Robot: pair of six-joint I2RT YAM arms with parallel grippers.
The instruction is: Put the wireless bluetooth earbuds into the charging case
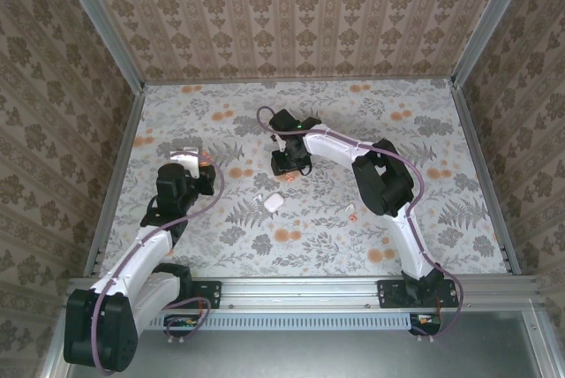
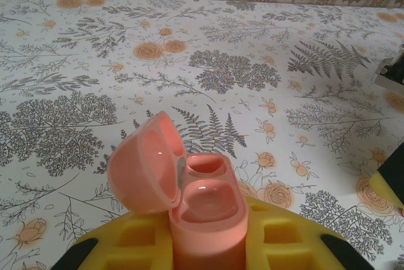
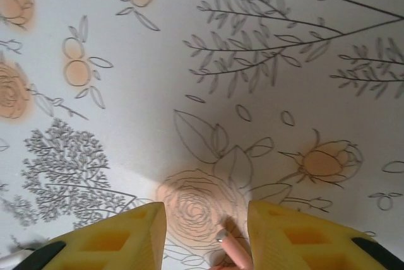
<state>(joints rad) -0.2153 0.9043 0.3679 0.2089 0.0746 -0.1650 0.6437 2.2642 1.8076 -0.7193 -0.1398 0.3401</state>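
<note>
L arm bent at elbow. Left gripper point(image 1: 194, 162) sits near left edge of floral-print table point(image 1: 441, 228), clamped on orange-pink plastic charging case point(image 2: 205, 210); hinged lid up, both wells empty. R arm stretched to table centre. Right gripper point(image 3: 205, 219) points down, jaws apart astride small pink grey-tipped earbud point(image 3: 232, 249). Open surface runs to far edge.

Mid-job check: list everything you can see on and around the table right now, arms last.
pink case: one, orange-pink, lid open, both wells empty, in left gripper
pink stem: one, pink with grey tip, inside right gripper
white rounded item: one, white, centre of table
small white piece: one, white, just left of it
orange-pink bit: one, further right
table: one, floral print
left gripper: yellow pads, shut on pink case
right gripper: yellow pads, apart; grip on stem unclear
</note>
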